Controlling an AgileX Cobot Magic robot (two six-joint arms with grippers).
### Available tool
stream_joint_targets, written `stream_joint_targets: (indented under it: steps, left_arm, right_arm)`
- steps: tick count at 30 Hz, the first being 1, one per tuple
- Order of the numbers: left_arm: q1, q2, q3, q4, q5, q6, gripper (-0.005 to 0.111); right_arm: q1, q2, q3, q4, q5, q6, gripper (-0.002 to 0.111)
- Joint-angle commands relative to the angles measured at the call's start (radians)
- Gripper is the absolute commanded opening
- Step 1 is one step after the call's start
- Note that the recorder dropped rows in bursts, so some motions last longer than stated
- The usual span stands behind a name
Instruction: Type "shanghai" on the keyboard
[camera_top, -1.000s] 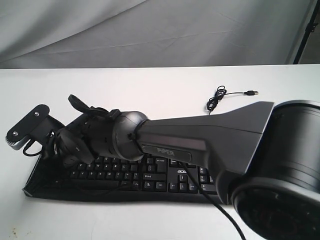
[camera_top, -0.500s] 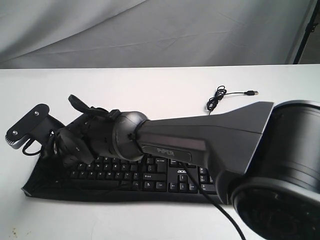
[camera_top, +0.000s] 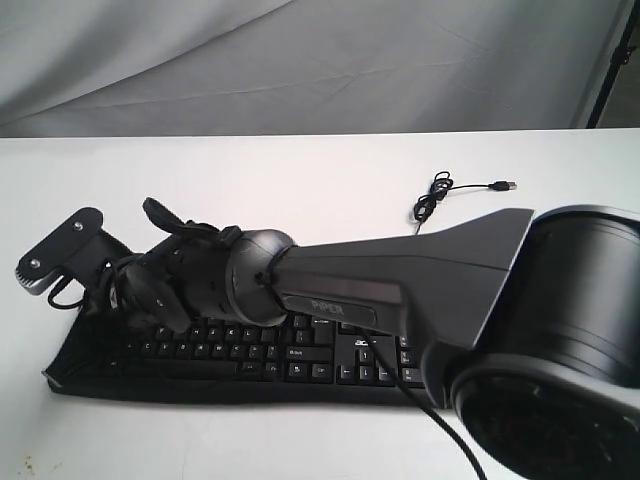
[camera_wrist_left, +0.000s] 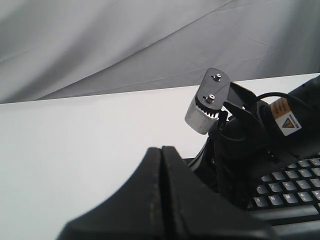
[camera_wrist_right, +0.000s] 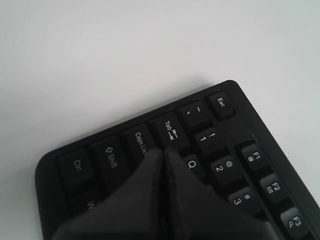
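Observation:
The black keyboard (camera_top: 300, 355) lies along the near side of the white table. Its left end fills the right wrist view, where the Tab key (camera_wrist_right: 169, 130), Caps Lock and Q show. My right gripper (camera_wrist_right: 165, 151) is shut, its tips low over the keys where Tab, Caps Lock and Q meet; I cannot tell whether they touch. In the exterior view the right arm (camera_top: 400, 280) reaches across to that left end and hides the tips. My left gripper (camera_wrist_left: 161, 150) is shut on nothing and sits beside the keyboard (camera_wrist_left: 290, 182), facing the right wrist's grey camera block (camera_wrist_left: 206, 107).
The keyboard's thin black USB cable (camera_top: 438, 195) lies coiled on the table behind the right arm, its plug pointing right. A grey cloth backdrop (camera_top: 300, 60) hangs behind the table. The right arm's bulky base joint (camera_top: 560, 350) fills the near right corner.
The right arm's wrist has stayed almost still over the keyboard's left end. The keyboard and cable have stayed put.

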Motion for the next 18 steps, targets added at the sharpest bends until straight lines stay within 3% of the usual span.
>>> stream_joint_targets:
  steps: [1, 18]
  left_arm:
    - [-0.006, -0.003, 0.004, 0.005, -0.006, -0.003, 0.000]
    - [-0.006, -0.003, 0.004, 0.005, -0.006, -0.003, 0.000]
  right_arm:
    - [-0.007, -0.002, -0.008, 0.004, 0.006, 0.003, 0.000]
    - [-0.012, 0.013, -0.008, 0.002, 0.009, 0.002, 0.000]
